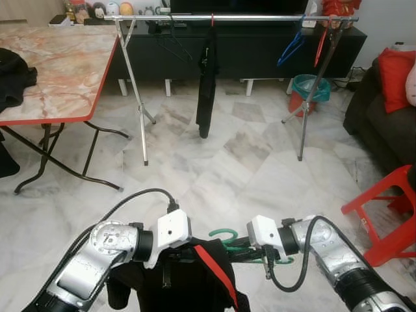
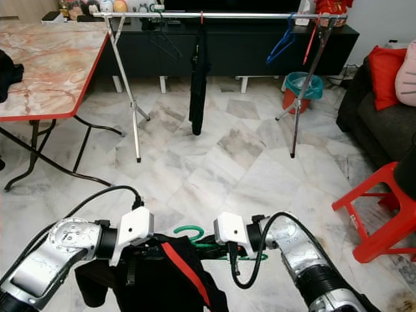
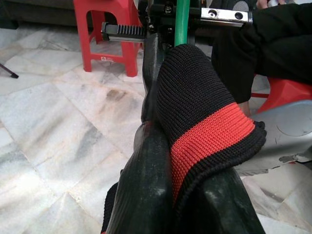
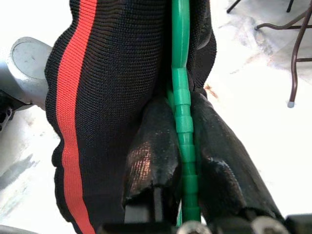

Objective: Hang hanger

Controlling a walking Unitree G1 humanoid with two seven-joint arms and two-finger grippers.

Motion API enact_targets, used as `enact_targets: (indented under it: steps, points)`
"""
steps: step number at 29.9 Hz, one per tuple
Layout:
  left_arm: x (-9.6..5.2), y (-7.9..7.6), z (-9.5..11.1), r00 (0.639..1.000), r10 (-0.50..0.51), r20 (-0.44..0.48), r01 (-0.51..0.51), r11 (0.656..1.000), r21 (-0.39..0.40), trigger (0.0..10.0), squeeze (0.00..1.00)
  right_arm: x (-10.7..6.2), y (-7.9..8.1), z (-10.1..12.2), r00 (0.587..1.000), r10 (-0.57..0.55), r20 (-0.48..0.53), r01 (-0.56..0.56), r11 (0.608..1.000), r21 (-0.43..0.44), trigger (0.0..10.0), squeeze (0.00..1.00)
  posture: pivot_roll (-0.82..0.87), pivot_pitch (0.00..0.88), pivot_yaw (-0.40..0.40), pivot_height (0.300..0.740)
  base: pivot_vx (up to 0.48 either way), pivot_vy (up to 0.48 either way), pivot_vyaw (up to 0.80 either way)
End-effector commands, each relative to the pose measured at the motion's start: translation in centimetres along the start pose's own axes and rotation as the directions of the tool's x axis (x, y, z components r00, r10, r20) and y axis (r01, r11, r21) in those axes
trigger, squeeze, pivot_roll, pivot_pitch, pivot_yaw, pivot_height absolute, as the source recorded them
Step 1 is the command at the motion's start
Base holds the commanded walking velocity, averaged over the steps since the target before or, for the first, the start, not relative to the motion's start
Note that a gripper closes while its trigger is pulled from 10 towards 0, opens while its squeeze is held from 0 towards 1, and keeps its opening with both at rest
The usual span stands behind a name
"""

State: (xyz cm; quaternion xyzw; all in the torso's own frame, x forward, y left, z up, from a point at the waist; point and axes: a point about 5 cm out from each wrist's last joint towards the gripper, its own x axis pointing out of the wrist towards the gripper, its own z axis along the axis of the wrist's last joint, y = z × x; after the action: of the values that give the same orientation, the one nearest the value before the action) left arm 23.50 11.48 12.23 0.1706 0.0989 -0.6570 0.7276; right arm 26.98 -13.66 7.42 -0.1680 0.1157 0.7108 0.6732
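Both grippers were clamped shut as I watched: the right gripper on the green hanger, the left gripper on its black-and-red garment, low before the rail.

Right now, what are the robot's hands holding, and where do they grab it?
The right gripper clamps the green hanger on its bar. The left gripper pinches the black garment's red-striped collar.

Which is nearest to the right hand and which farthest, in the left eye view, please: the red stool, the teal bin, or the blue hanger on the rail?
From the right hand, low in the middle:
1. Red stool, on the floor to its right.
2. Blue hanger, on the rail above the bin.
3. Teal bin, far across the floor by the rack's right leg, slightly farther.
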Motion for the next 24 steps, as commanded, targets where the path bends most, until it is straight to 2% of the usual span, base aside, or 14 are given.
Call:
enact_targets:
  steps: [1, 14, 24]
  points:
    - [0.49, -0.53, 0.88, 0.998, -0.04, 0.038, 0.039, 0.999, 0.022, 10.0, 0.0, -0.28, -0.4, 1.08, 0.998, -0.028, 0.049, 0.03, 0.999, -0.038, 0.0, 0.0, 0.01, 0.049, -0.039, 0.74, 0.0, 0.0, 0.0]
    - [0.57, -0.51, 1.04, 0.998, -0.042, 0.041, 0.04, 0.998, 0.038, 10.0, 0.0, -0.58, -0.04, 0.82, 0.999, -0.039, 0.036, 0.04, 0.998, -0.039, 0.0, 0.0, 0.01, 0.038, -0.023, 0.74, 0.0, 0.0, 0.0]
    - [0.63, -0.25, 1.72, 0.996, -0.006, 0.085, 0.003, 1.0, 0.029, 10.0, 0.0, -0.27, 0.26, 0.6, 0.998, -0.049, 0.034, 0.05, 0.998, -0.037, 0.0, 0.0, 0.02, 0.033, -0.014, 0.74, 0.0, 0.0, 0.0]
